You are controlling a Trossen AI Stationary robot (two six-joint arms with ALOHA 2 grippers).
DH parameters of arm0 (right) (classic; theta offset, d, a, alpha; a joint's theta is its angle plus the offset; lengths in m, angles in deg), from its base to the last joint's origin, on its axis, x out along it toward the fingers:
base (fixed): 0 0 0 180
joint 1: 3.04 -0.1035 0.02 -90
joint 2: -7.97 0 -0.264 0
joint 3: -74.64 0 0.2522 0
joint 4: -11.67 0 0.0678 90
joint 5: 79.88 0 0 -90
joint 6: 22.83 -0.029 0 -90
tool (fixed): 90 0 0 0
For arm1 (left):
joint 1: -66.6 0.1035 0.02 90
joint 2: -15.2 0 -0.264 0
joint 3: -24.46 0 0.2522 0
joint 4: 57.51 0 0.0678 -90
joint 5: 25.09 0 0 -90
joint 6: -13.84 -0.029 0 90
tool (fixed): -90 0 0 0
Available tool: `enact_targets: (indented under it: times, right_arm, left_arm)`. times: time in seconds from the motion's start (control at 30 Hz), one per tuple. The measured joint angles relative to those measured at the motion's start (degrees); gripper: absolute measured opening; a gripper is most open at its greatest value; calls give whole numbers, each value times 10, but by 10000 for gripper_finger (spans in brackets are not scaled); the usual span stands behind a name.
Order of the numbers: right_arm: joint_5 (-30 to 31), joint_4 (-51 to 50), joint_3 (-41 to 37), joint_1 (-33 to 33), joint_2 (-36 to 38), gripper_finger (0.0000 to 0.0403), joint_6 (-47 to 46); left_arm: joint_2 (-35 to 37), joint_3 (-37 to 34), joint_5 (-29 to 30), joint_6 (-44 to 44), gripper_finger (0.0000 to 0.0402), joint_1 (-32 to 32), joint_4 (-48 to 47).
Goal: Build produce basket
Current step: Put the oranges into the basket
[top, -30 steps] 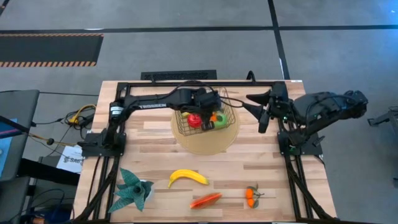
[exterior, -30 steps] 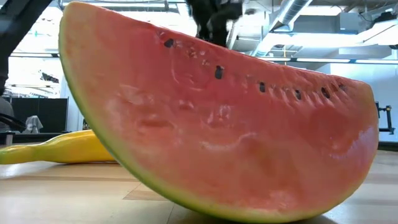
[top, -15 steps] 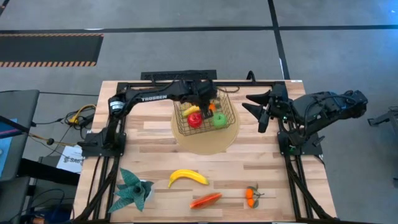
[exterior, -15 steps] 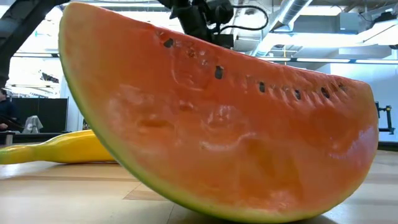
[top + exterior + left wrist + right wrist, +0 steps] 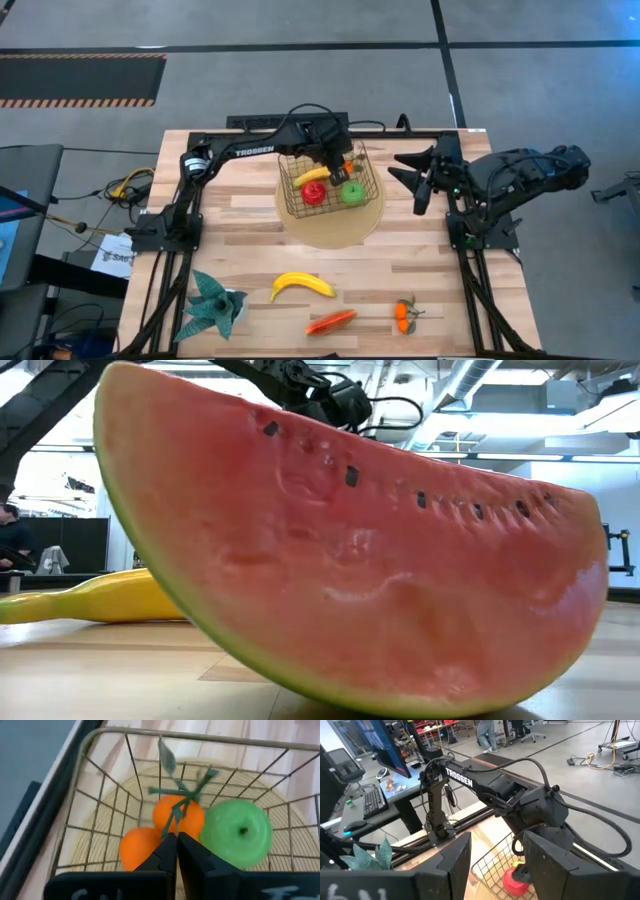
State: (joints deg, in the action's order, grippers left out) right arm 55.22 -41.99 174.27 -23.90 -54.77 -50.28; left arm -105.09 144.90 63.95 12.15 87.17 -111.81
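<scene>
The gold wire basket stands on a round tan mat. In it lie a banana, a red apple, a green apple and a tangerine cluster. My left gripper hangs over the basket's far side, shut on the cluster's green stem. My right gripper is open and waits in the air to the right of the basket. On the near table lie a second banana, a watermelon slice and another tangerine cluster. My left gripper pinches the tangerine cluster's thin green stem between its two fingertips, coming from above and slanting down into the basket. The two tangerines sit low in the basket's far right part, beside the green apple. Whether they rest on the basket floor cannot be seen.
A teal spiky plant stands at the near left corner. In the low view the watermelon slice fills the picture, with the banana behind it. A black frame runs along the table's far edge.
My left gripper has moved from over the basket's middle toward the table's far edge and come down. The tangerine cluster has gone with it toward the basket's far right part. The banana and red apple in the basket now show uncovered.
</scene>
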Motion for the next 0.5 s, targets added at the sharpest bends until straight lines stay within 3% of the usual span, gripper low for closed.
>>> enact_targets:
  times: [0.13,0.5]
  right_arm:
    - [0,2,0,0,-4,196,-10]
    - [0,9,0,0,-14,194,-12]
  left_arm:
    - [1,0,19,-4,0,2,4]
    - [-33,0,-13,-2,0,14,-16]
